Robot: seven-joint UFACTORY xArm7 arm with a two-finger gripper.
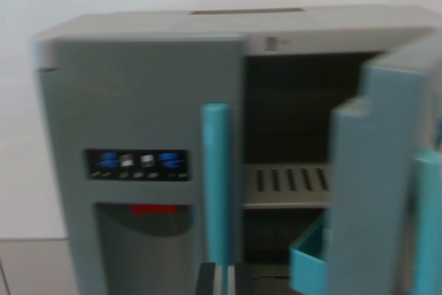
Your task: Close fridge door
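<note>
A grey toy fridge (138, 101) fills the wrist view, blurred. Its left door (124, 108) is shut, with a teal handle (216, 177), a button panel (137, 164) and a dispenser recess (143, 240). The right door (376, 191) stands open, swung out toward the wrist view's right, with a teal shelf bin (309, 257) on its inner side and a teal handle (428, 219) at the frame edge. Inside, a slotted grey shelf (286, 184) shows in the dark compartment. Only the dark tips of my gripper's two jaws appear at the bottom edge.
A white wall (27, 136) stands behind and left of the fridge. A grey surface (34, 267) lies at lower left.
</note>
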